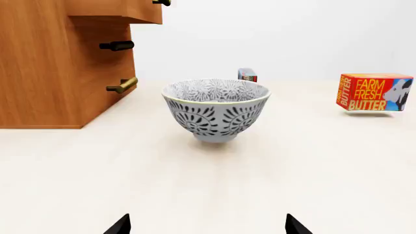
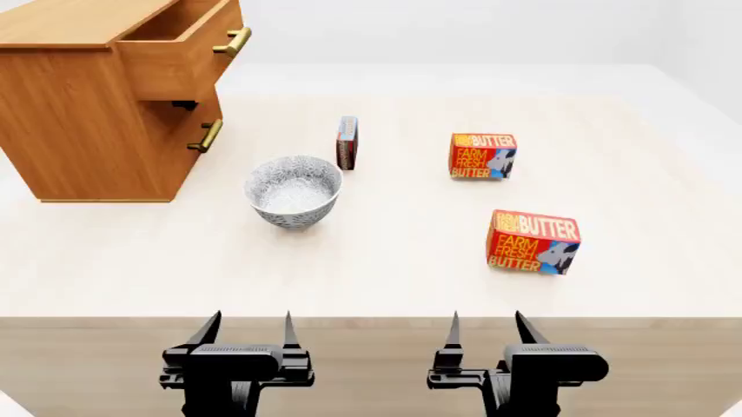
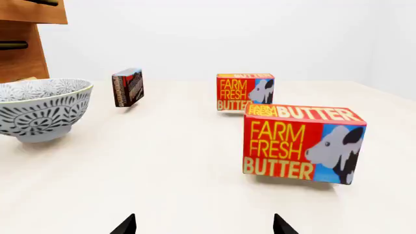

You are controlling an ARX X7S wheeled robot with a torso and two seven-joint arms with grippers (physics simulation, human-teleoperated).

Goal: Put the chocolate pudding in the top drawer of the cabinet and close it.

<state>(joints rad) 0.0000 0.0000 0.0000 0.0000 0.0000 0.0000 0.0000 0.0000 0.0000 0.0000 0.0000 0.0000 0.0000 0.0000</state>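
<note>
My left gripper (image 2: 246, 328) and my right gripper (image 2: 486, 327) both hang at the near edge of the table (image 2: 383, 278), with their fingers spread apart and nothing between them.

The chocolate pudding (image 2: 347, 142) stands upright on its thin edge on the table, just behind the patterned bowl (image 2: 294, 191) and a little to the right of it. It does not touch the bowl. In my left wrist view only a small part of it shows above the bowl rim.

The cabinet (image 2: 87, 113) stands at the far left of the table. Its top drawer (image 2: 186, 48) is pulled out, so I see into its open box from above, and the brass handle (image 2: 232, 41) is at its front. The lower drawer (image 2: 195, 143) is pushed in.

There are two butter boxes on the right side. The far butter box (image 2: 482, 156) stands to the right of the pudding, well apart from it. The near butter box (image 2: 533, 241) stands closer to my right gripper. Both of them are upright.
</note>
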